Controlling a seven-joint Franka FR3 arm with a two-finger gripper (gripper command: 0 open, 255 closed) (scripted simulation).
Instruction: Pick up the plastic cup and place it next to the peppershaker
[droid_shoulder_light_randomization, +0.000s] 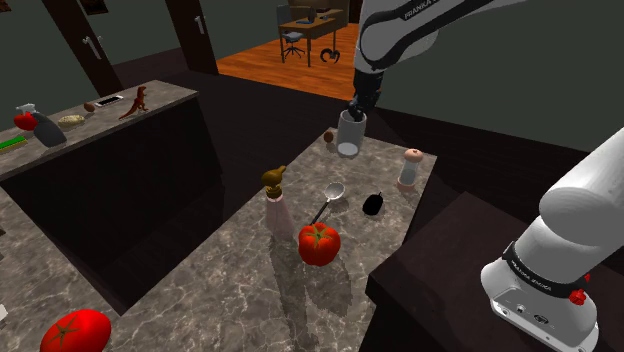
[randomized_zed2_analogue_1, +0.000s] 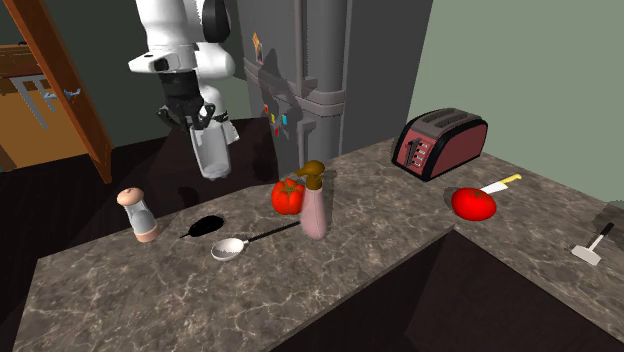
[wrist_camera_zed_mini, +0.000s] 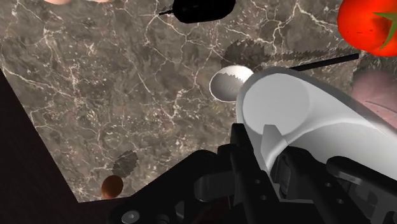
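Marbled stone countertop (droid_shoulder_light_randomization: 250, 290) running through a dim kitchen, dark cabinets underneath. Reaching out over its far end with the white Franka arm (droid_shoulder_light_randomization: 410, 35). Holding the pale grey cup (randomized_zed2_analogue_1: 212, 152) up in mid-air, well clear of the stone. Pinching it at the rim with the black gripper (randomized_zed2_analogue_1: 203, 122), seemingly one finger inside and one outside, going by the wrist view. Hanging nearly upright, base down, leaning just a touch.

Looking for the peppershaker (randomized_zed2_analogue_1: 137, 215) next: standing upright near the counter's edge, lower than the cup and off to the second exterior view's left, lower right in the shoulder view. Probably needing a sideways shift that way, then a straight drop. Also watching out for the black lump (randomized_zed2_analogue_1: 205, 225) and the ladle (randomized_zed2_analogue_1: 228, 248) lying near the shaker on the cup's side.
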